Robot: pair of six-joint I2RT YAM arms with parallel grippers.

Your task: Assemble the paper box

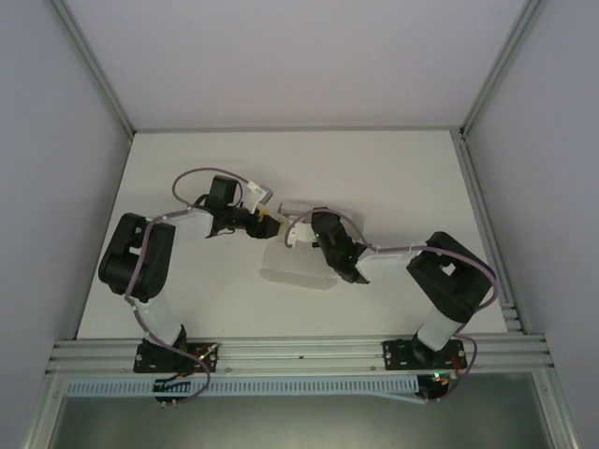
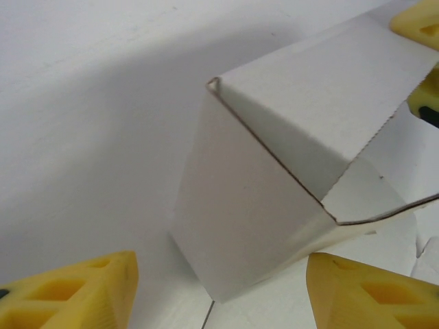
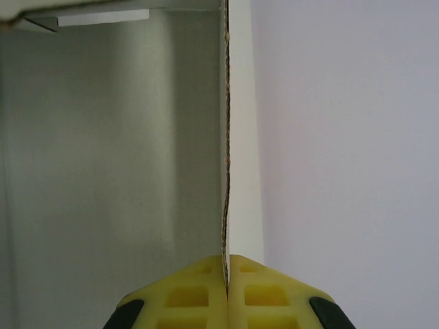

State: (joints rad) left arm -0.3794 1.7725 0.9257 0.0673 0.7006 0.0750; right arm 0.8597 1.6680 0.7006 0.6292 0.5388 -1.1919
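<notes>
The paper box (image 2: pixel 267 178) is a white, partly folded carton resting on the table, with one flap standing open at its upper right. My left gripper (image 2: pixel 219 301) is open; its yellow fingertips (image 2: pixel 75 295) stand wide apart to either side of the box's near corner, clear of it. My right gripper (image 3: pixel 227 274) is shut on the thin edge of a box wall (image 3: pixel 239 137), and the box's shaded inside lies to the left of that wall. In the top view the two grippers meet mid-table, left gripper (image 1: pixel 265 221) and right gripper (image 1: pixel 301 230), with the box (image 1: pixel 298 211) between them.
The white table (image 1: pixel 393 178) is bounded by grey walls at left, right and back. An aluminium rail (image 1: pixel 299 354) runs along the near edge by the arm bases. The right gripper's yellow fingertips (image 2: pixel 418 24) show at the top right of the left wrist view.
</notes>
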